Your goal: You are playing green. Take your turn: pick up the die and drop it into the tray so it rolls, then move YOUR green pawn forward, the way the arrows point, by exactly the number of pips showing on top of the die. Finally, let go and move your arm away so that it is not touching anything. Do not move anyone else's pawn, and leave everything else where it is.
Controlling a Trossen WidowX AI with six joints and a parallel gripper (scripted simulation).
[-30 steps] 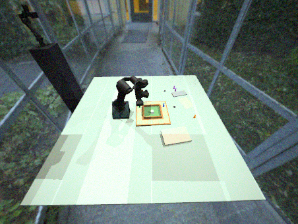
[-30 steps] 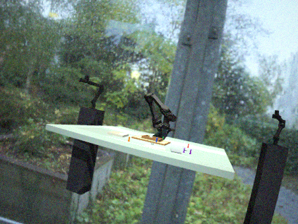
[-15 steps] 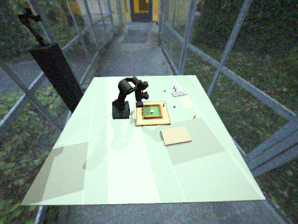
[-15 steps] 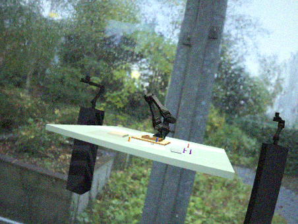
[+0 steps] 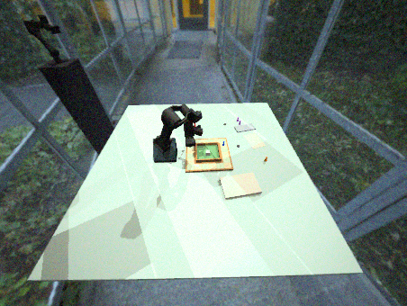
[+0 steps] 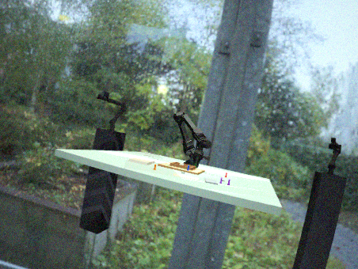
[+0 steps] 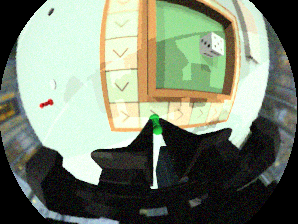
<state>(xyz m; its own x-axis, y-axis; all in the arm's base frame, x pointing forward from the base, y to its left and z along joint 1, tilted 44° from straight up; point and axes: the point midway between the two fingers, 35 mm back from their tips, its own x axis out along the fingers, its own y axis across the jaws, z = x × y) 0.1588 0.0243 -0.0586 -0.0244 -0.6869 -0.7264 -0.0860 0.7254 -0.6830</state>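
The claw (image 5: 190,142) (image 6: 188,152) (image 7: 154,121) is nearly closed, with its fingertips clamped on the green pawn (image 7: 156,124). In the wrist view, the pawn appears at the corner-side end of the board's near row of arrow squares; whether its base touches the board (image 5: 191,168) (image 6: 198,171) (image 7: 123,53) cannot be determined.

The die (image 5: 208,153) (image 7: 211,45) lies inside the green-floored tray (image 5: 195,156) (image 7: 152,50), near one side wall and apart from the claw. The pip count on its top face is too indistinct to read.

The tray is located at the middle of the board, surrounded by the squares. The blue pawn (image 5: 223,143) (image 6: 188,168) stands on the board.

Located off the board, on the worktop (image 5: 203,225) (image 6: 245,191) (image 7: 50,62):
- the red pawn (image 6: 226,175) (image 7: 46,104);
- the orange pawn (image 5: 266,159) (image 6: 154,167);
- two purple pawns (image 5: 238,120) (image 6: 228,182), near a grey slab (image 5: 244,129) (image 6: 211,180);
- a pale flat block (image 5: 240,185) (image 6: 141,161), just beside the board.
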